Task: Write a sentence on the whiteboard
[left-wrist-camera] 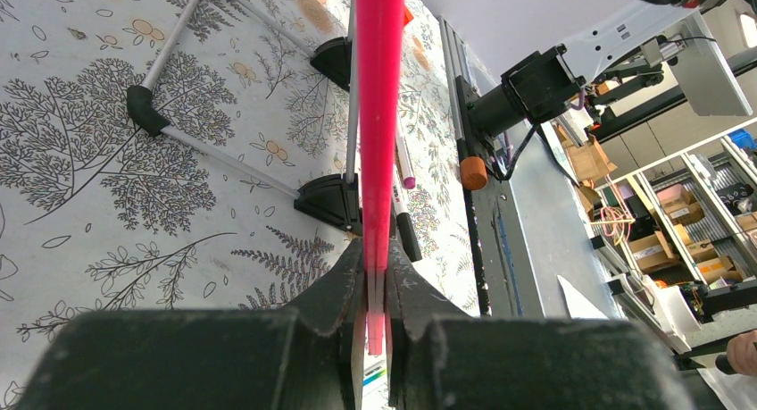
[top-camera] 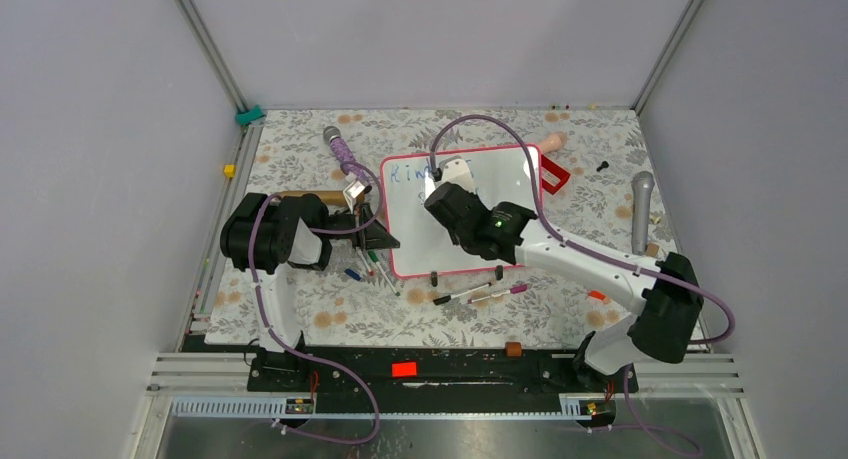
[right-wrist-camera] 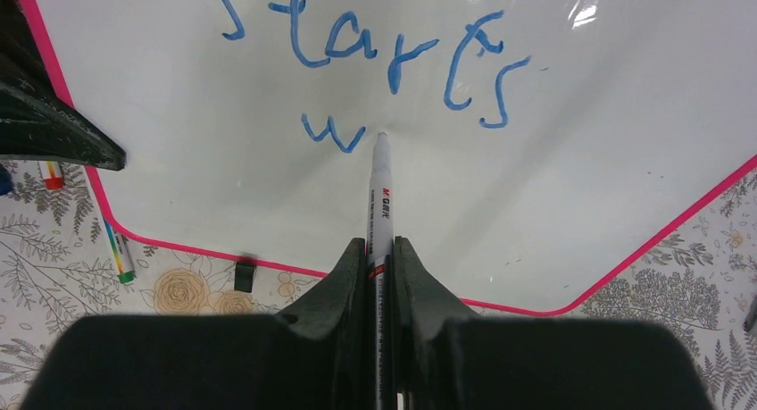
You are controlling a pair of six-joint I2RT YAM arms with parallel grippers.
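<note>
L fingers (left-wrist-camera: pixel 376 283), at the whiteboard's (top-camera: pixel 505 174) left edge, are pinched shut on its pink rim (left-wrist-camera: pixel 379 115); that wrist cam sees the board edge-on. The whiteboard sits mid-counter (top-camera: pixel 300 309), skewed a bit, w/ two black clip feet on its near edge. Whether it lies flat or is propped, can't tell. Loose markers (top-camera: pixel 368 269) lie just off its near-left corner, and more (top-camera: pixel 480 294) just off its near edge. R fingers (right-wrist-camera: pixel 381 249), over the board's left half, are clamped narrow on a white marker (right-wrist-camera: pixel 382 191), its tip at the surface just beside a blue "w" (right-wrist-camera: pixel 332 133).

Progress, my read: partly done. There's a blue line at the board's top, a second ending in "starts" (right-wrist-camera: pixel 375 44), and a third w/ only that "w". So it's mid-word, w/ the rest of line 3 left, maybe more. The board's near half is blank.

Hard to see: the top line. Overhead shows sth like "Kin" (top-camera: pixel 405 171); the rest is under the R arm, and the wrist cam cuts it off. Can't tell if the tip actually presses. There's a red object (top-camera: pixel 555 174) just off the board's right edge, can't ID.
</note>
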